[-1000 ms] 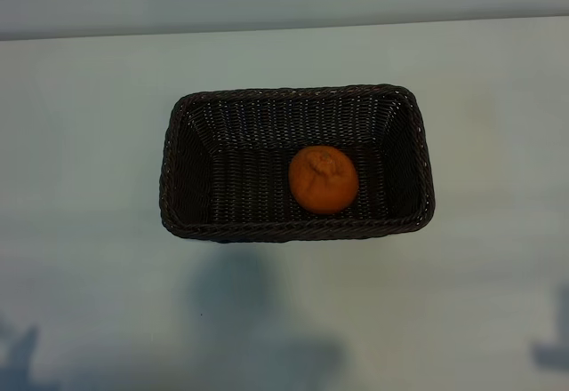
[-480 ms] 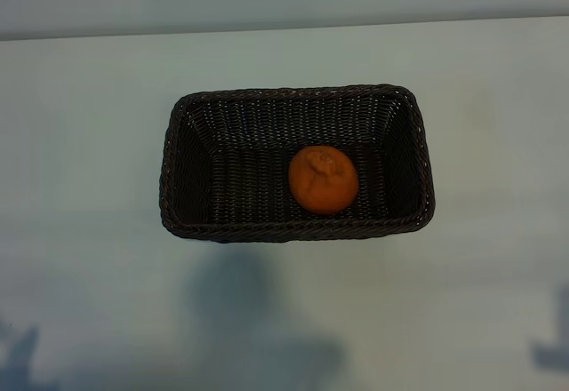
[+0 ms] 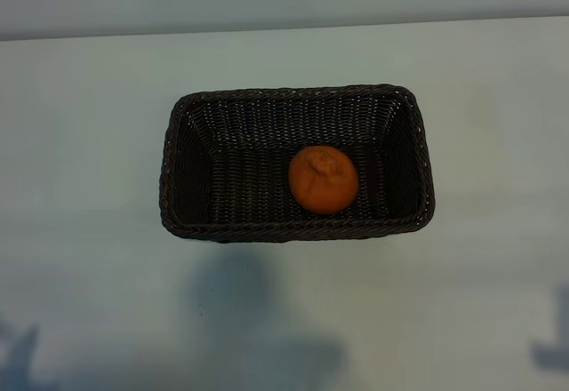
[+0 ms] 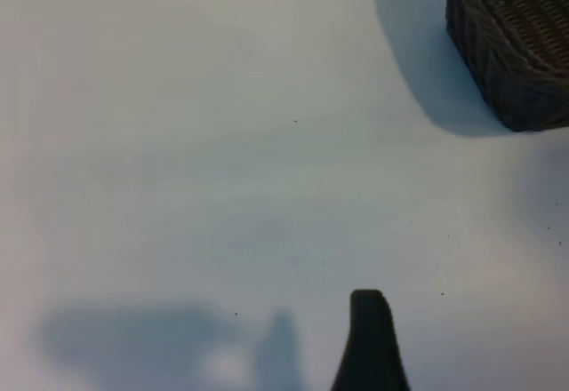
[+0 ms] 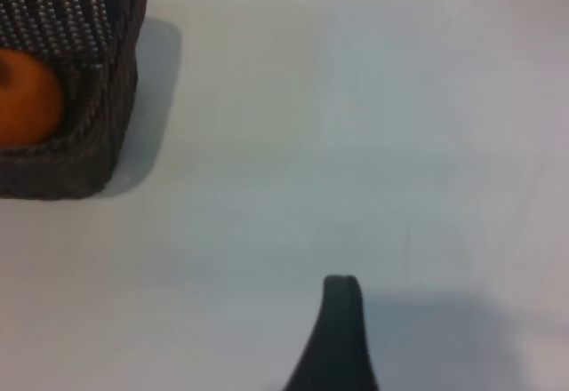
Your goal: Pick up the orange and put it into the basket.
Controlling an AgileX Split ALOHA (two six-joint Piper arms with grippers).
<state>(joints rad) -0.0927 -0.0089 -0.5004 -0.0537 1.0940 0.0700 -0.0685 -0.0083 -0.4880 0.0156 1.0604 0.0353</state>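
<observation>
Basket [image 3: 178,164], rectangular, dark brown woven wicker with braided rim, rounded corners and sloping sides: stands near the middle of the pale, smooth table [image 3: 80,142], long side running left to right.

Orange [image 3: 323,179], small, round, dimpled and slightly wrinkled skin: lies inside the basket on its woven floor, right of centre and close to the near wall, touched by no gripper.

Left gripper [image 4: 371,342], black: only one finger tip shows in its wrist view, above bare table, well apart from the basket corner [image 4: 511,44] seen farther off. Jaws stand wide apart and hold nothing.

Right gripper [image 5: 336,338], black: likewise one dark finger tip in its wrist view, above bare table, well apart from the basket end [image 5: 84,133], through whose opening part of the orange [image 5: 27,98] shows. Jaws wide apart, empty.

Shadows, soft and grey: on the table along the near edge of the exterior view.
</observation>
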